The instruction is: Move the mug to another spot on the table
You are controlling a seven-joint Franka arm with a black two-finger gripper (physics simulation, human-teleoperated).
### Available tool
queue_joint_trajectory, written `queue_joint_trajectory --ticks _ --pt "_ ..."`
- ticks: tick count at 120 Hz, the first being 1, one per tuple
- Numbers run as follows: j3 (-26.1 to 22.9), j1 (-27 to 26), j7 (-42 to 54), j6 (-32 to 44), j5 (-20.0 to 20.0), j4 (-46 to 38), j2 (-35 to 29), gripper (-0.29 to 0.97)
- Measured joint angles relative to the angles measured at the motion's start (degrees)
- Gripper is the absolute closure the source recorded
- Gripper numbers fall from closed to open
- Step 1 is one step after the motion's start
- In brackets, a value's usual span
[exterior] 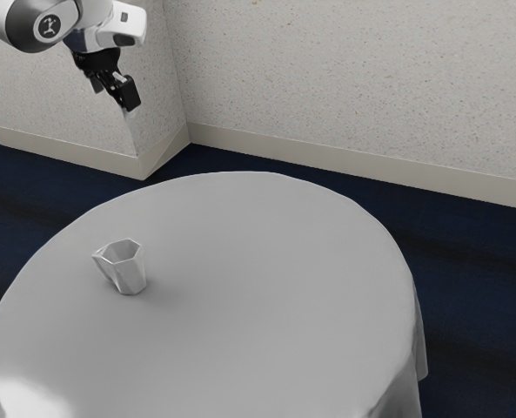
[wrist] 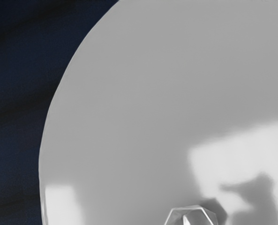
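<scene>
A small white faceted mug [exterior: 123,266] stands upright on the round white table [exterior: 275,296], toward the exterior view's left side. My black gripper [exterior: 114,88] hangs high above the table, well up and slightly left of the mug, open with nothing between its fingers. In the wrist view the mug's rim [wrist: 191,215] shows far below the hand on the pale tabletop [wrist: 167,103], beside the arm's shadow.
A dark blue floor [exterior: 466,261] surrounds the table. Speckled walls with a pale baseboard [exterior: 345,157] stand behind, and a wall corner [exterior: 144,131] juts out just under the gripper. Bare tabletop stretches to the exterior view's right of the mug.
</scene>
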Motion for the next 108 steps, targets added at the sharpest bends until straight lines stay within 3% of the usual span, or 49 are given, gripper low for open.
queue_joint_trajectory --ticks 38,52,77,93,108 --pt "3.3 1.8 1.0 0.2 -0.4 -12.2 -2.3 0.0" --pt "3.6 9.7 1.3 0.1 -6.9 -17.1 -4.2 0.0" --pt "3.7 11.4 0.9 -0.3 -12.6 -26.8 -4.4 0.0" --pt "4.1 12.3 3.6 -0.4 -12.4 -26.8 -5.0 0.0" --pt "4.2 11.8 9.6 0.0 -8.8 -26.5 -7.9 0.0"
